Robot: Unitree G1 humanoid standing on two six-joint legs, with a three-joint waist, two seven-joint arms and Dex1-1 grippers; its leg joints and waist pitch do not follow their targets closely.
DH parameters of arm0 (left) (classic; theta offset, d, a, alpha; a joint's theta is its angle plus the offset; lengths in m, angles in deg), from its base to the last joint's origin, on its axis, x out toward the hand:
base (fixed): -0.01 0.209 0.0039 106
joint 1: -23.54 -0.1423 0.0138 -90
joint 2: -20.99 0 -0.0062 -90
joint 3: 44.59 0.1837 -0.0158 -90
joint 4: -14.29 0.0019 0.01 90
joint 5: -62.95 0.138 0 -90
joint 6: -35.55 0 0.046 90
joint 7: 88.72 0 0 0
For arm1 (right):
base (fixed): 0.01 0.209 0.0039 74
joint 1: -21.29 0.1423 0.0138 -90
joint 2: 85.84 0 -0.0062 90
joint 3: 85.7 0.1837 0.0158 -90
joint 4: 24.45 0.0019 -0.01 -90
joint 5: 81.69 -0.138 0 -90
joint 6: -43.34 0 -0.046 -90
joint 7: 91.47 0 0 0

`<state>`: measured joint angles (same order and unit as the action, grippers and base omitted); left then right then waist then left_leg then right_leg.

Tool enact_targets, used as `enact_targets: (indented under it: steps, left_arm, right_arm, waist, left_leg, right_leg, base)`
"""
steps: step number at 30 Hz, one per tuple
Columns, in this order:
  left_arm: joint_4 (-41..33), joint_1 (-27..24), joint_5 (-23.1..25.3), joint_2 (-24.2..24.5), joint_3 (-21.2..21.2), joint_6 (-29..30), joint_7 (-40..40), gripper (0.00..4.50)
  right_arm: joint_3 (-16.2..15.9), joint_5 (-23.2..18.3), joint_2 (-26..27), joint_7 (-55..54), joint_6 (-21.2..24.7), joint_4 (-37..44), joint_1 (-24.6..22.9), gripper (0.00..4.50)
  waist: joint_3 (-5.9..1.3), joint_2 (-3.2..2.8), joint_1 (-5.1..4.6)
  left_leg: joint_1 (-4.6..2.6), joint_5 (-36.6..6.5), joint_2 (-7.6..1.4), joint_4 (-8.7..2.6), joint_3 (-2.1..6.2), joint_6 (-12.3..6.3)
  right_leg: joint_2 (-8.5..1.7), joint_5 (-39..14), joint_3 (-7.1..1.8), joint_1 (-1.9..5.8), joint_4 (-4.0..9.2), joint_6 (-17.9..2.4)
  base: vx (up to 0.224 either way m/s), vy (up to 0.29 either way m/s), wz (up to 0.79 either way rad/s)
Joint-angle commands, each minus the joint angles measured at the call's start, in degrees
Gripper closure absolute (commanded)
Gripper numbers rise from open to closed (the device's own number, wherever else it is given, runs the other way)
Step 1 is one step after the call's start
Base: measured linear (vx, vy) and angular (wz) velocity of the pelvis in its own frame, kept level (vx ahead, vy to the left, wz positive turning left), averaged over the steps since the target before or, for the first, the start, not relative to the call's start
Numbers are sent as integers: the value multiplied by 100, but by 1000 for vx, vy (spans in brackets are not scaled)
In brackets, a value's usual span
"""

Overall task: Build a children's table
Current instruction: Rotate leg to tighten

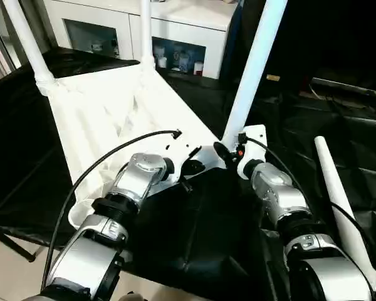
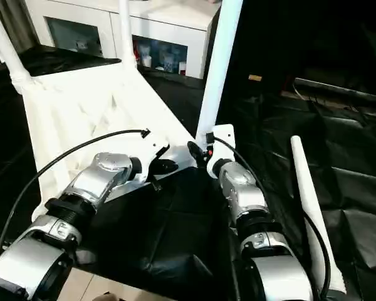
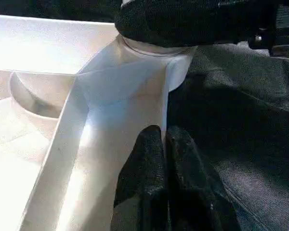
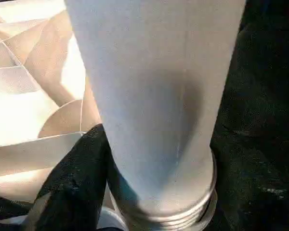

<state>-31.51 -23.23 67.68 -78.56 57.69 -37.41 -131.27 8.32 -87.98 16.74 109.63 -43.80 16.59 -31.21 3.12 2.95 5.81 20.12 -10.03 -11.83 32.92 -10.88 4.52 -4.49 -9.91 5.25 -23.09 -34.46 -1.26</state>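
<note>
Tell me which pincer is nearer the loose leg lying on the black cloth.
Right. The right pincer is at the upright leg, closer to the loose leg; the left pincer sits farther away at the tabletop edge.

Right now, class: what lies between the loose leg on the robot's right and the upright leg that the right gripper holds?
In the left eye view, the right arm and black cloth separate the loose leg from the upright leg at the right gripper.

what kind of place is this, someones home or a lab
Probably a staged indoor test room: a black sheet covers the work surface under the upturned children's table, with a home-style white cabinet with glass doors behind.
</note>
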Motion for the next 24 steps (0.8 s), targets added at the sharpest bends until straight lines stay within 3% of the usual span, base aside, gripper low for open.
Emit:
enact_targets:
  steps: [1,3,5,8,9,10,12,14,18,24]
  left_arm:
    - [63,93,-111,-76,-106,-177,131,450]
    - [24,62,-153,-18,-102,-173,-10,450]
    - [-241,-156,-282,312,-14,-268,-790,450]
    - [-541,-379,-412,605,111,-496,-1548,450]
    - [-702,-490,-482,772,159,-511,-1896,450]
    - [-811,-559,-551,882,153,-480,-2089,450]
    - [-1027,-671,-708,1068,133,-314,-2444,450]
    - [-1268,-813,-836,1311,135,-174,-2821,450]
    - [-1354,-890,-851,1424,85,-129,-2912,450]
    - [-1419,-971,-843,1511,88,-132,-2958,450]
  right_arm:
    - [-346,-21,176,624,20,29,-134,99]
    - [-368,-59,90,840,48,83,-141,88]
    - [-578,-68,-381,1820,159,320,-227,78]
    - [-703,-21,-681,2305,165,428,-292,78]
    - [-743,21,-817,2494,155,455,-312,78]
    - [-757,26,-902,2638,135,484,-327,78]
    - [-758,4,-1012,2879,108,537,-350,78]
    - [-759,-84,-1112,3176,120,594,-373,78]
    - [-820,-169,-1165,3482,192,664,-394,78]
    - [-862,-224,-1094,3640,216,634,-384,133]
  waist:
    - [-374,48,-6]
    - [-368,64,-11]
    - [-366,60,-15]
    - [-360,61,-48]
    - [-369,55,-38]
    - [-369,53,-48]
    - [-370,29,-38]
    - [-363,33,-40]
    - [-364,37,-31]
    - [-357,54,-32]
  left_leg:
    - [-13,-1063,-154,-352,61,-217]
    - [-9,-1069,-152,-352,61,-243]
    - [10,-1063,-150,-343,62,-321]
    - [31,-1051,-161,-343,67,-360]
    - [-12,-1062,-174,-340,66,-327]
    - [12,-1031,-176,-343,72,-321]
    - [-27,-1048,-195,-346,59,-301]
    - [-22,-1063,-208,-357,58,-272]
    - [-27,-1003,-206,-350,47,-267]
    - [-15,-997,-195,-354,54,-226]
  right_leg:
    - [-439,-1592,-315,294,438,-877]
    - [-439,-1622,-310,299,439,-886]
    - [-436,-1619,-308,317,442,-893]
    - [-451,-1633,-316,315,438,-912]
    - [-458,-1679,-314,297,438,-946]
    - [-466,-1664,-318,308,425,-966]
    - [-444,-1539,-322,278,404,-1076]
    - [-440,-1461,-319,283,381,-1134]
    - [-439,-1347,-327,282,373,-1167]
    - [-447,-1484,-325,287,380,-1099]
  base:
    - [0,0,0]
    - [0,0,0]
    - [0,0,0]
    - [0,0,0]
    - [0,0,0]
    - [0,0,0]
    - [0,0,0]
    - [0,0,0]
    - [0,0,0]
    - [0,0,0]
